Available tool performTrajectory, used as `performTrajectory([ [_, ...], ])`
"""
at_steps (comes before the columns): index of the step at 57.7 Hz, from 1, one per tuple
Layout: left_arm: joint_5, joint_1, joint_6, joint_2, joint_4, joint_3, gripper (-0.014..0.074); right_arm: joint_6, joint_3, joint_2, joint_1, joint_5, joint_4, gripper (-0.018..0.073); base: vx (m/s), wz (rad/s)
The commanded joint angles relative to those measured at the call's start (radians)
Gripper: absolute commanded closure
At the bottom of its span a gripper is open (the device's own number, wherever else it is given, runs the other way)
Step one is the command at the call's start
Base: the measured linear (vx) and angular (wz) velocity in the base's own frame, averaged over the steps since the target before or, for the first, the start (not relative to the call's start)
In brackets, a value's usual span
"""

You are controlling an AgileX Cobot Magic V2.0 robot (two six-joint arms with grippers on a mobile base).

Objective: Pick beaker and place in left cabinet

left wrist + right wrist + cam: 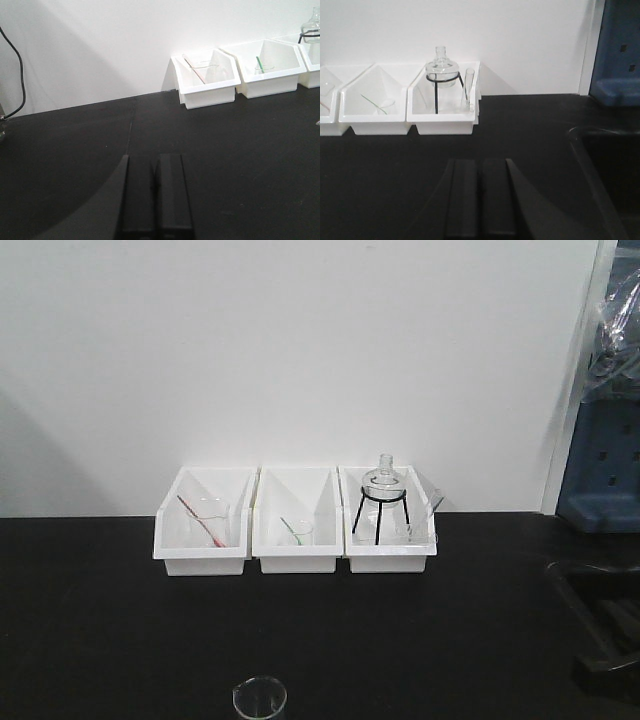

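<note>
The beaker (260, 700), a small clear empty glass, stands on the black table (120, 620) at the bottom middle of the front view, cut off by the frame edge. A pale grey cabinet (578, 390) with a blue tray (600, 485) shows at the far right; its blue tray also shows in the right wrist view (615, 87). My left gripper (154, 162) is shut and empty, low over the table's left part. My right gripper (480, 165) is shut and empty over the table's right part. Only the right gripper shows in the front view, blurred at the right edge.
Three white bins stand against the back wall: the left bin (203, 530) holds a beaker with a red rod, the middle bin (297, 530) one with a green rod, the right bin (390, 530) a round flask on a black tripod. A dark recess (605, 170) lies at the right.
</note>
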Motion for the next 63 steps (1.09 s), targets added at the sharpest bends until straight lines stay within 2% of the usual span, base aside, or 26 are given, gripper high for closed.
performTrajectory([
  [1,-0.081,-0.005,-0.002,-0.012,-0.005,-0.017,0.0603,-0.012,-0.036,0.057,-0.007,-0.116,0.002,0.0431,0.00,0.00],
  [10,-0.081,-0.005,-0.002,-0.012,-0.005,-0.017,0.0603,-0.028,-0.036,0.171,-0.007,-0.197,0.002,0.0292,0.00,0.00],
  [19,-0.081,-0.005,-0.002,-0.012,-0.005,-0.017,0.0603,-0.028,-0.036,0.317,-0.007,-0.428,0.008,0.0082,0.00,0.00],
  [25,-0.081,-0.005,-0.002,-0.012,-0.005,-0.017,0.0603,-0.020,-0.036,0.403,-0.007,-0.547,-0.014,-0.0010,0.00,0.00],
  [28,-0.081,-0.005,-0.002,-0.012,-0.005,-0.017,0.0603,-0.020,-0.036,0.432,-0.007,-0.573,-0.074,-0.0034,0.00,0.00],
  [32,-0.081,-0.005,-0.002,-0.012,-0.005,-0.017,0.0603,-0.020,-0.036,0.468,-0.004,-0.597,-0.273,-0.0052,0.00,0.00],
  [35,-0.081,-0.005,-0.002,-0.012,-0.005,-0.017,0.0603,-0.019,-0.036,0.483,0.018,-0.610,-0.448,-0.0052,0.00,0.00],
  [37,-0.081,-0.005,-0.002,-0.012,-0.005,-0.017,0.0603,-0.012,-0.036,0.491,0.042,-0.614,-0.529,-0.0050,0.00,0.00],
  [41,-0.081,-0.005,-0.002,-0.012,-0.005,-0.017,0.0603,0.011,-0.036,0.506,0.106,-0.615,-0.593,-0.0050,0.00,0.00],
  [47,-0.081,-0.005,-0.002,-0.012,-0.005,-0.017,0.0603,0.013,-0.042,0.541,0.225,-0.613,-0.562,-0.0050,0.00,0.00],
  [53,-0.081,-0.005,-0.002,-0.012,-0.005,-0.017,0.0603,-0.007,-0.073,0.605,0.332,-0.590,-0.458,-0.0047,0.00,0.00],
  [59,-0.081,-0.005,-0.002,-0.012,-0.005,-0.017,0.0603,-0.008,-0.107,0.675,0.395,-0.590,-0.353,-0.0047,0.00,0.00],
  [63,-0.081,-0.005,-0.002,-0.012,-0.005,-0.017,0.0603,-0.008,-0.132,0.712,0.428,-0.589,-0.322,-0.0047,0.00,0.00],
])
